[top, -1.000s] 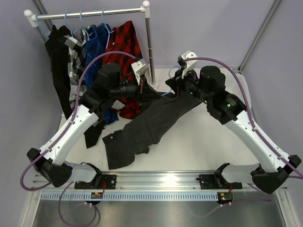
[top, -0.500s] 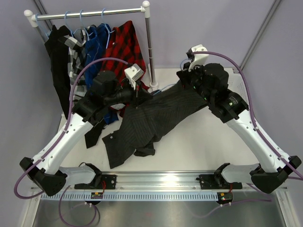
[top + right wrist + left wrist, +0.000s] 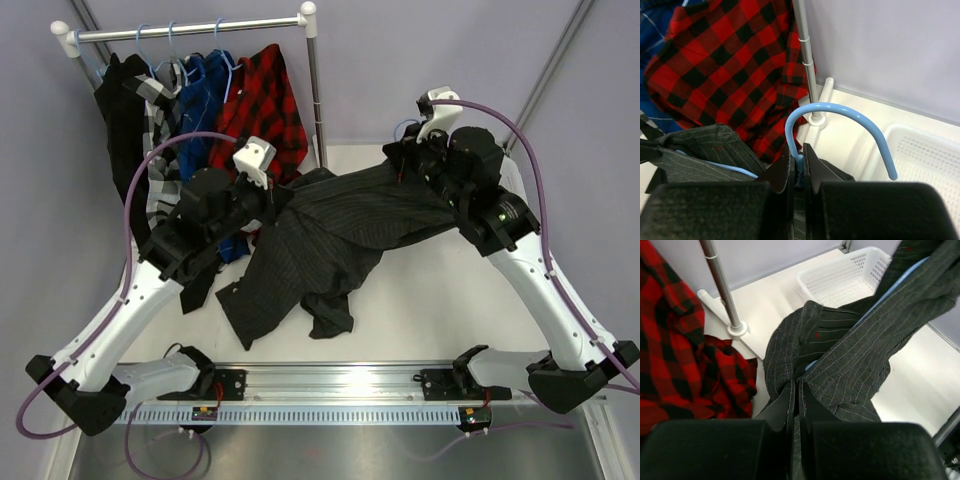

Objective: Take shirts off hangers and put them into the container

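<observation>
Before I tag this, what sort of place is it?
Probably a robot lab cell staged for laundry: plain grey partition walls, a clothes rail of hung shirts, and a white mesh laundry basket on the table.

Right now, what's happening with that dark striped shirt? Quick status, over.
Left gripper shut on charcoal pinstriped shirt; right gripper shut on its light-blue hanger. Shirt stretched between them, hanger inside. White laundry basket not reached; rail post close by.

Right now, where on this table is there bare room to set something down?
Bare: the table front right, between the charcoal shirt and the right arm; the basket, where visible. Crowded: back left, around the hanging shirts, the rail and the left arm.
</observation>
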Tool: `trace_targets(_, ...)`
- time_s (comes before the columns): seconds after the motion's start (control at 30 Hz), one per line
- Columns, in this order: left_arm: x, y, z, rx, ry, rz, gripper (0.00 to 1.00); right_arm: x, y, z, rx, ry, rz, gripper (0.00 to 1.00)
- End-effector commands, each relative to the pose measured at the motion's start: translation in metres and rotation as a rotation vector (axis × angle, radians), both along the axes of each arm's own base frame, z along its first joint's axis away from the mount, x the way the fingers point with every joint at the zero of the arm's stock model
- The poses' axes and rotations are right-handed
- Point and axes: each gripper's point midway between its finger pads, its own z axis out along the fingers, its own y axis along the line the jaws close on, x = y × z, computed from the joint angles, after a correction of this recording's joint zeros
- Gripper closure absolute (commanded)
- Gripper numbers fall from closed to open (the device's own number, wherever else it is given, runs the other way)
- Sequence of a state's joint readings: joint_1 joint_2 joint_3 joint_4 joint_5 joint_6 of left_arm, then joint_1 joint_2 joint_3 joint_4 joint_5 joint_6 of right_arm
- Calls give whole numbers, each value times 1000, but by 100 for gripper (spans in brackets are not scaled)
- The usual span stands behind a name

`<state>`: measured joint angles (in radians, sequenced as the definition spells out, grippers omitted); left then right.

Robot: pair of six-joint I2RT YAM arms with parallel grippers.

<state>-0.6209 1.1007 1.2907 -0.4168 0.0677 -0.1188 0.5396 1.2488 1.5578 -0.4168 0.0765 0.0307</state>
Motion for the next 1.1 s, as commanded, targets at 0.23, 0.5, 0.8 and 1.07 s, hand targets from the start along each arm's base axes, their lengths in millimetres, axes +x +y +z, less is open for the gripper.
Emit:
trace_targets(0.23,-24,2,-34,-81,150,55,100,-23,-67,123,232,-325,-183,100)
trace_targets(0.5,3,57,-87,-33,215,411,100,-45,-60,146,277,-356,-95,100)
trace_targets(0.8,39,126,-51,-106,132,675,100,-50,-52,115,189,-298,-37,100)
trace_targets(1.07,38,104,-110,-143,332,603,100,-62,-53,132,277,-339,-10,100)
